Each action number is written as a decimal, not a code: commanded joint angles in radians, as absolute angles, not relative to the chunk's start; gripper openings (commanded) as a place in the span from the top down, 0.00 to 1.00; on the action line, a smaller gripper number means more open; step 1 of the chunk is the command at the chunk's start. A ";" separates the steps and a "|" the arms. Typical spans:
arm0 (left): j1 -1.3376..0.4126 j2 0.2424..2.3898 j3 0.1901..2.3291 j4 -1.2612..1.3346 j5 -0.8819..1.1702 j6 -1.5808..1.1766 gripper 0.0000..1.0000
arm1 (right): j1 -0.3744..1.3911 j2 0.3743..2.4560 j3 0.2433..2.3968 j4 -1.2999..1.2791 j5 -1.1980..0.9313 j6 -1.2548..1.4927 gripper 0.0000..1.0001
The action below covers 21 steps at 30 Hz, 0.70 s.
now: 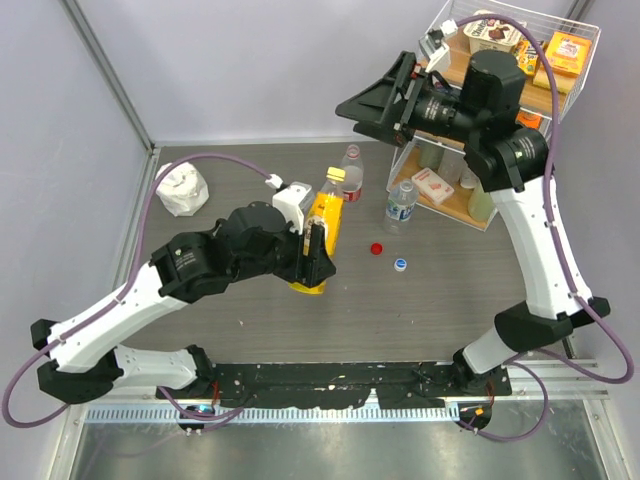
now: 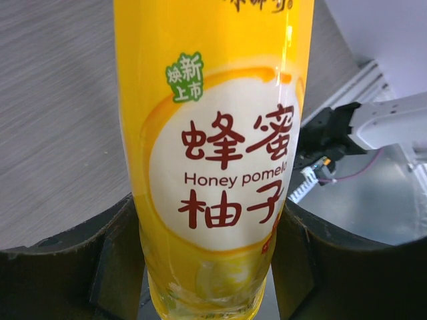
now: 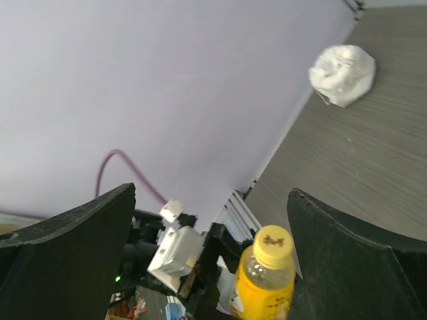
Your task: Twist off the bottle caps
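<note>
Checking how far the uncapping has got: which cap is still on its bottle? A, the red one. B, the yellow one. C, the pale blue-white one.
B: the yellow cap sits on the yellow bottle gripped by the left gripper, while the red cap and the pale blue-white cap lie loose on the table.

— How does the yellow bottle (image 2: 213, 167) look on the left wrist feed?
— Glossy, smooth plastic; I see bright highlights running down it. The fingers (image 2: 60, 267) of the left gripper (image 2: 210, 280) on either side look like matt black plastic.
— And the table (image 1: 250, 310)?
— Dark wood grain, matt. At the far left I see a crumpled white wad (image 1: 183, 190), paper or cloth, I can't tell which. The red cap (image 1: 377, 248) looks like smooth plastic.
</note>
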<state>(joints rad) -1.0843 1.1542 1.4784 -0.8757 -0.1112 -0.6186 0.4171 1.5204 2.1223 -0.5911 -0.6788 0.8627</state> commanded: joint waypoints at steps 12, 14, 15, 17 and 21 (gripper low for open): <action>-1.081 1.287 1.620 -1.049 -0.341 -0.537 1.00 | 0.545 1.649 2.262 -1.026 -0.371 0.767 0.09; -1.080 1.301 1.621 -1.058 -0.344 -0.538 1.00 | 0.560 1.658 2.278 -1.063 -0.342 0.761 0.15; -1.081 1.304 1.623 -1.065 -0.347 -0.540 1.00 | 0.567 1.660 2.278 -1.083 -0.321 0.753 0.19; -1.080 1.310 1.623 -1.068 -0.350 -0.545 1.00 | 0.574 1.661 2.275 -1.111 -0.298 0.747 0.24; -1.080 1.316 1.623 -1.063 -0.345 -0.548 1.00 | 0.591 1.666 2.257 -1.157 -0.238 0.733 0.31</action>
